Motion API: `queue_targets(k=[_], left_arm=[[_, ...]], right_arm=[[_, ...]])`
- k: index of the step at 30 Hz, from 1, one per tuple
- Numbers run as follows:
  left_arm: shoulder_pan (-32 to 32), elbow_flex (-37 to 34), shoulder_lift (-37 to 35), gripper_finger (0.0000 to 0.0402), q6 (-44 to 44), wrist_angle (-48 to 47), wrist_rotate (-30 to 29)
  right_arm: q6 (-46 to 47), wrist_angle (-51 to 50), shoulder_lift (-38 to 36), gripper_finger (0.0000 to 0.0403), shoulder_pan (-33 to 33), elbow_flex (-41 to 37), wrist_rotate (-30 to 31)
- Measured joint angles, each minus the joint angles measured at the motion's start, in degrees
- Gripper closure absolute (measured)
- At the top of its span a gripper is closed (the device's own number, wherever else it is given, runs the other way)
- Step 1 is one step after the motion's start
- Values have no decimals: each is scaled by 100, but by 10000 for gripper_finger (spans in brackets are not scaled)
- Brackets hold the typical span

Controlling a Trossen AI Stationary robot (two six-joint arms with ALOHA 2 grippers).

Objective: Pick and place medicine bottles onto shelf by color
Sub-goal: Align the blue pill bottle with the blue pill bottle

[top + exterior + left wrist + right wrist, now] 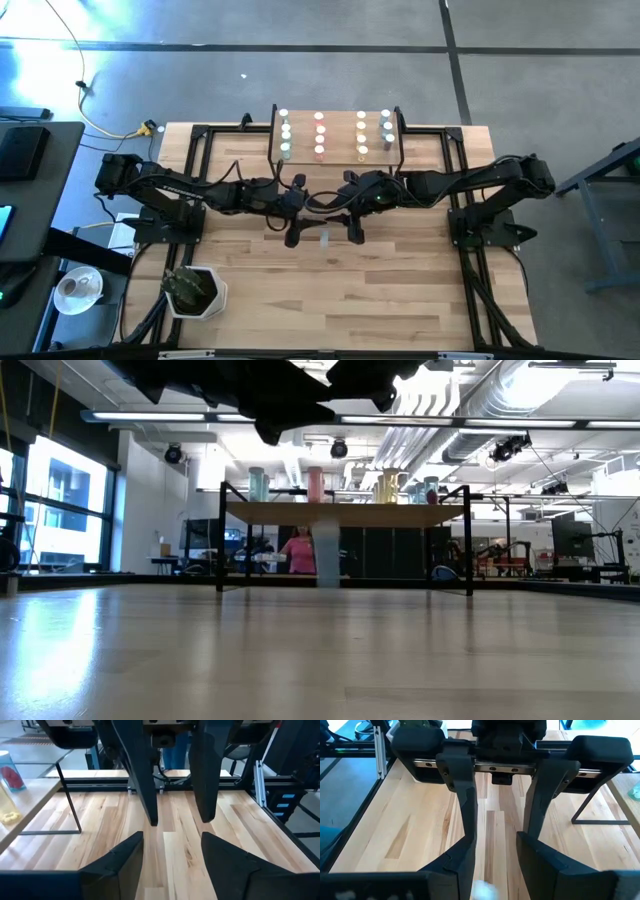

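The shelf (337,112) stood at the far middle of the tabletop (400,300), and the medicine bottles on it were ranged in four rows by colour: green ones (285,135) at one end, then pink ones (319,135), yellow ones (361,136), and blue-grey ones (386,130) at the other end. One more bottle, a pale grey-blue one (327,555), was in mid-air just in front of the shelf, below its middle in the high view. Both arms reached in towards that spot from either side. The left gripper (293,238) hung in front of the shelf just to the left of the lone bottle, its fingers well apart with nothing between them; only bare wood showed in the gap. The right gripper (355,235) faced it from the other side of the bottle, equally near the shelf's front. Its fingers stood partly apart, and in the left wrist view bare tabletop showed between their tips. In the right wrist view a pale blur lay low between the right gripper's own fingers; what it was could not be told.
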Motion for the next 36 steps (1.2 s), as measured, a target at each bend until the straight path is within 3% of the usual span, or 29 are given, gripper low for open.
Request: queue_targets(k=[8,18,27,32,36], left_arm=[[0,0,0,204,109,-243,0],[-6,0,-34,198,48,-1154,5],[-400,7,-52,193,-1920,-1796,549],[-731,437,-50,194,-2199,-2208,554],[-1026,1152,-6,194,-2231,-3128,66]], right_arm=[[114,7,0,280,0,0,2],[105,7,-2,253,0,0,139],[122,-172,-2,236,-72,0,626],[104,-267,-9,235,-256,11,634],[85,-865,-50,235,-478,471,661]])
